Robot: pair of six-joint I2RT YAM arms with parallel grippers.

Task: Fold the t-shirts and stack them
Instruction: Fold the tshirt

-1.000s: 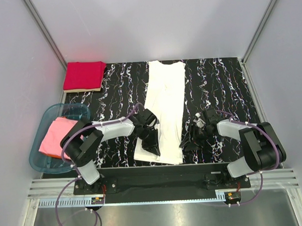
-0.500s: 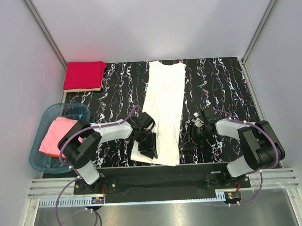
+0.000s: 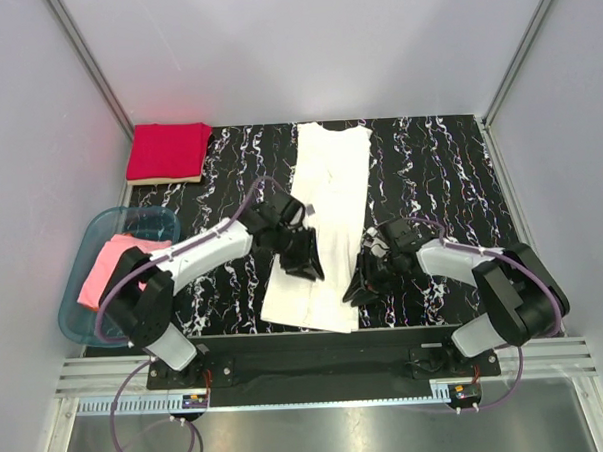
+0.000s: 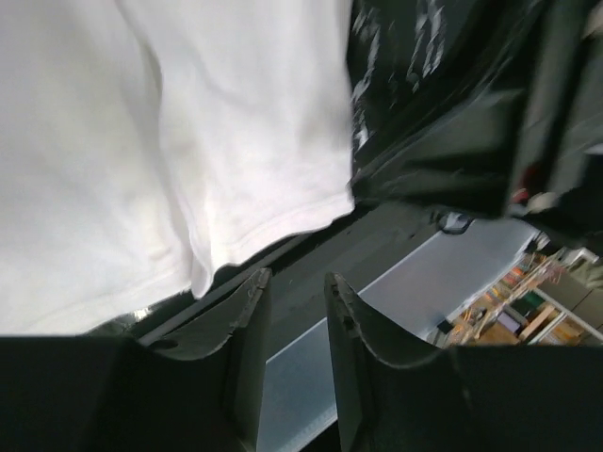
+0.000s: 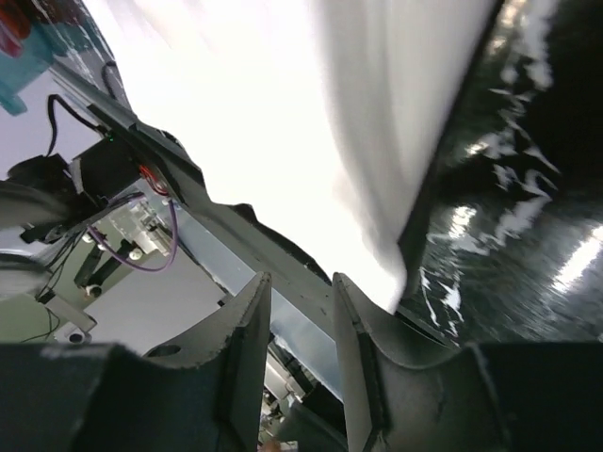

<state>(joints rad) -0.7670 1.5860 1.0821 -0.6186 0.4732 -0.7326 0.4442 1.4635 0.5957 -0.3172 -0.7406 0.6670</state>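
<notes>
A white t-shirt point(image 3: 323, 220), folded into a long strip, lies down the middle of the black marbled table point(image 3: 439, 160), its hem near the front edge. My left gripper point(image 3: 309, 263) hovers over the strip's lower left part, open and empty. In the left wrist view the gripper point(image 4: 296, 276) has nothing between its fingers, and the shirt's hem point(image 4: 188, 141) fills the upper left. My right gripper point(image 3: 358, 289) sits at the strip's lower right edge, open and empty. In the right wrist view the gripper point(image 5: 301, 279) is just off the hem corner point(image 5: 377, 188).
A folded red t-shirt point(image 3: 168, 152) lies at the back left corner. A clear blue basket point(image 3: 86, 330) on the table at its left edge holds a pink t-shirt point(image 3: 108, 274). The table's front edge and the rail point(image 3: 327, 342) run just below the hem.
My left gripper has moved from the near hem up over the strip's left part. My right gripper has slid left to the shirt's right edge. The near hem has shifted slightly left.
</notes>
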